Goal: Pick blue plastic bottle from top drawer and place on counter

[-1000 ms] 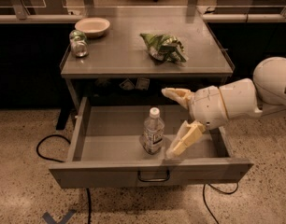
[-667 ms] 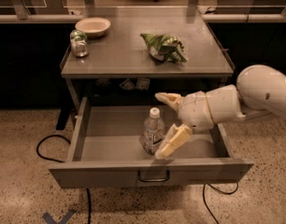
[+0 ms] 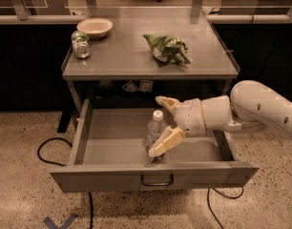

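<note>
The blue plastic bottle (image 3: 155, 129) stands upright in the open top drawer (image 3: 112, 176), near its middle, white cap up. My gripper (image 3: 163, 123) reaches in from the right at bottle height. It is open, with one finger behind the bottle and the other in front of it, overlapping its lower part. The bottle rests on the drawer floor. The counter (image 3: 122, 58) is the grey tabletop right above the drawer.
On the counter are a pale bowl (image 3: 94, 27) and a short jar with a green end (image 3: 80, 45) at the back left, and a green crumpled bag (image 3: 169, 48) right of centre. Black cables (image 3: 46, 149) lie on the floor left of the drawer.
My gripper has moved left across the drawer; its fingers, first beside the bottle on the right, now stand on either side of it. The bottle has not moved.
</note>
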Motion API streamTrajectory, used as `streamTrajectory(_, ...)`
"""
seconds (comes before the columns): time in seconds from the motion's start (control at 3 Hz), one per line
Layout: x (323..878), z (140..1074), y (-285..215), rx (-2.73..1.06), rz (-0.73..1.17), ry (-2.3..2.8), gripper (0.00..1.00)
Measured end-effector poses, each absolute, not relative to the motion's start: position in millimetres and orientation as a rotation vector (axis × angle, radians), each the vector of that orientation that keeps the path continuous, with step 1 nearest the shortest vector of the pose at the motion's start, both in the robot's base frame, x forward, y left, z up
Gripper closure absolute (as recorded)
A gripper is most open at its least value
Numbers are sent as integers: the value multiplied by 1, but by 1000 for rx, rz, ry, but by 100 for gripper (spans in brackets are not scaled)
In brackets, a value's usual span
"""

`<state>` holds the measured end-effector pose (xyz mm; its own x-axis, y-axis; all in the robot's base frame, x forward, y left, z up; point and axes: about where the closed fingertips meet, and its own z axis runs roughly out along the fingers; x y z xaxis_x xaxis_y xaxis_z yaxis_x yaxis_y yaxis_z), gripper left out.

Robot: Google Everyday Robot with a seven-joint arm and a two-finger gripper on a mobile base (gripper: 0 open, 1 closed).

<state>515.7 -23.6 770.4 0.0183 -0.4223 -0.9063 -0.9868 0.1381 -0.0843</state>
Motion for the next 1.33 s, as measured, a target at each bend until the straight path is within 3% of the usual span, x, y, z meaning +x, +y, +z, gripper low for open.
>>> streamTrajectory(0.67,530,733,-27,-1470,743,1663,0)
streamTrajectory(1.33,527,713,-20,-1466,793,1682,0)
